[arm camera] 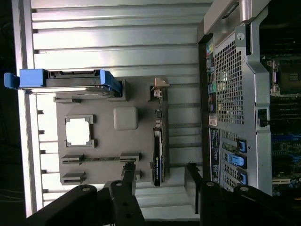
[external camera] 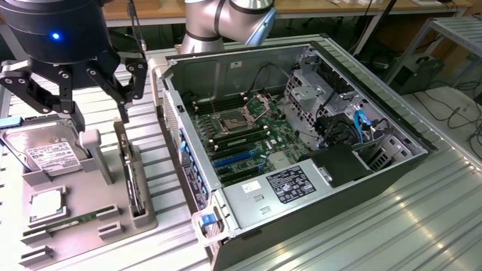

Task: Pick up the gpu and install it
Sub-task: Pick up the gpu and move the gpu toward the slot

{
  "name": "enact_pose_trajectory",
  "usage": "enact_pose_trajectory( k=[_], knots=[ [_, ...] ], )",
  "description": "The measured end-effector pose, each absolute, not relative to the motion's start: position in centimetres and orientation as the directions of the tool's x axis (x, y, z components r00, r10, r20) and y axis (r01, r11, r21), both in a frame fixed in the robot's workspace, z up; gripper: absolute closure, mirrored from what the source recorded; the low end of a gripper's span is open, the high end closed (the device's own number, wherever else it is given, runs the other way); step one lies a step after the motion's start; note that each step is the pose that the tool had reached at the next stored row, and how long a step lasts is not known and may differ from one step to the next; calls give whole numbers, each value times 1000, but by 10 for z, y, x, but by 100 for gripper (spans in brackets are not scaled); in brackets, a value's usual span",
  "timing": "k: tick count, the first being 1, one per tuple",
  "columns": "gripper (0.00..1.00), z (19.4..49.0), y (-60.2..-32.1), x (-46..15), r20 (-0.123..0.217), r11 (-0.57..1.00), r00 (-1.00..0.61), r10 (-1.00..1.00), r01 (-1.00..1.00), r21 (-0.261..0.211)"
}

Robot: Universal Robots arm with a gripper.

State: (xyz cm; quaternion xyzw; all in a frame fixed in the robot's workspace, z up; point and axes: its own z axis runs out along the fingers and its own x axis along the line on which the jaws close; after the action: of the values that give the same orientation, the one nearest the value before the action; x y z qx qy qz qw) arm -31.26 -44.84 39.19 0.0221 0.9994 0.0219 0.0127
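On the exterior view's left, the gripper (external camera: 98, 113) above a grey tray (external camera: 94, 195), fingers wide apart. Below it, the gpu (external camera: 130, 169) on its edge in a tray slot, untouched. On the exterior view's right, an open computer case (external camera: 241, 52).

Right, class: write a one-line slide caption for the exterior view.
Open gripper poised over the gpu, standing on edge in its grey tray beside the open computer case.
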Motion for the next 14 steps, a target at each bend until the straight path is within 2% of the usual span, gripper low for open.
enact_pose_trajectory(
  k=[1, 2, 3, 14],
  knots=[
    [40, 392, -448, -313, -24, 998, -999, 45, 44, 44],
    [40, 392, -448, -313, -24, 998, -999, 45, 44, 44],
    [34, 392, -448, -313, -24, 998, -999, 45, 44, 44],
    [34, 392, -448, -313, -24, 998, -999, 45, 44, 44]
  ],
)
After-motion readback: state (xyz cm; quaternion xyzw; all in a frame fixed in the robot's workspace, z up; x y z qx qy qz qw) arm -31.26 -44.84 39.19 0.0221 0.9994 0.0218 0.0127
